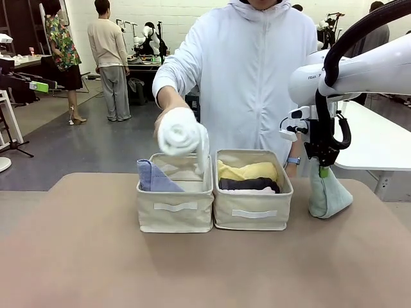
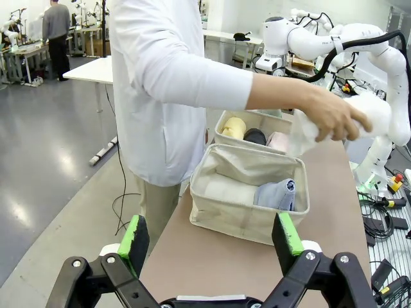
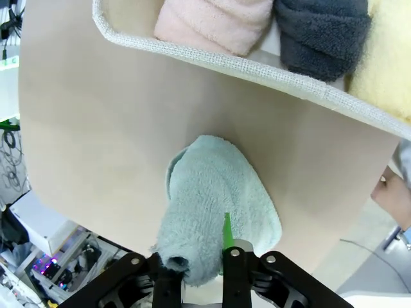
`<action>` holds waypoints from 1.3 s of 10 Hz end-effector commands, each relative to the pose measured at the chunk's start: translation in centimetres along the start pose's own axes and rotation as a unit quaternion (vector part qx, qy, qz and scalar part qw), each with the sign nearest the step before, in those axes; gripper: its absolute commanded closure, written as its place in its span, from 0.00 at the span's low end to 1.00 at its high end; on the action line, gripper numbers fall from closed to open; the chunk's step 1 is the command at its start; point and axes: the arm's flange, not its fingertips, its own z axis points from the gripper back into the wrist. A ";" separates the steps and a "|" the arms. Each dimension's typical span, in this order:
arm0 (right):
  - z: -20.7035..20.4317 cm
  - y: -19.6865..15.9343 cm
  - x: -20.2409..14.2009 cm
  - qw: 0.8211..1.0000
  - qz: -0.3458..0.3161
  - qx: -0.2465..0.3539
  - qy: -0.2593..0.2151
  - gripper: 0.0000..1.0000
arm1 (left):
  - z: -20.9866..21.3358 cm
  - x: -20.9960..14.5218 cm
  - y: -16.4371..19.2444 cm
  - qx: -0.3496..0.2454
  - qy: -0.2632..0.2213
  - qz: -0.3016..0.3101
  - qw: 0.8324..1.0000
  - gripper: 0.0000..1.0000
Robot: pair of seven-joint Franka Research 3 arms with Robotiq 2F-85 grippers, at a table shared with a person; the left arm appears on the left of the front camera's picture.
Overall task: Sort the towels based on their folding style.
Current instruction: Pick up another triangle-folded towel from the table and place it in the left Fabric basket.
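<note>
My right gripper (image 1: pixel 323 168) (image 3: pixel 200 260) is shut on the top of the sage green cone-folded towel (image 1: pixel 329 194) (image 3: pixel 215 199), whose base touches the table just right of the right bin (image 1: pixel 252 215). That bin holds the yellow (image 1: pixel 247 171), dark grey (image 1: pixel 249 184) and pink (image 3: pixel 218 22) rolled towels. A lavender-blue folded towel (image 1: pixel 154 176) (image 2: pixel 276 192) lies in the left bin (image 1: pixel 173 215). Above the left bin, the person's hand holds a white rolled towel (image 1: pixel 180 131) (image 2: pixel 369 115). My left gripper (image 2: pixel 212 234) is open and holds nothing, off the table's end near the left bin.
The two beige fabric bins stand side by side at the middle of the brown table (image 1: pixel 96 256). The person stands right behind them at the far edge. The front half of the table is bare. A white table (image 1: pixel 379 144) stands behind on the right.
</note>
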 end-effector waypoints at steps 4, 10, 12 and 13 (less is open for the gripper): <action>1.5 0.0 0.5 1.000 -0.020 0.005 0.000 1.00 | 0.0 0.1 0.0 0.004 -0.008 -0.001 1.000 0.00; 15.7 10.8 4.8 0.988 -0.083 -0.070 -0.107 0.94 | 0.0 0.1 0.0 0.004 -0.008 -0.001 1.000 0.00; 19.4 12.8 5.1 0.986 -0.094 -0.067 -0.123 0.94 | 0.0 0.1 0.0 0.004 -0.008 -0.001 1.000 0.00; 19.8 13.3 5.2 0.985 -0.095 -0.067 -0.130 0.94 | 0.0 0.1 0.0 0.004 -0.008 -0.001 1.000 0.00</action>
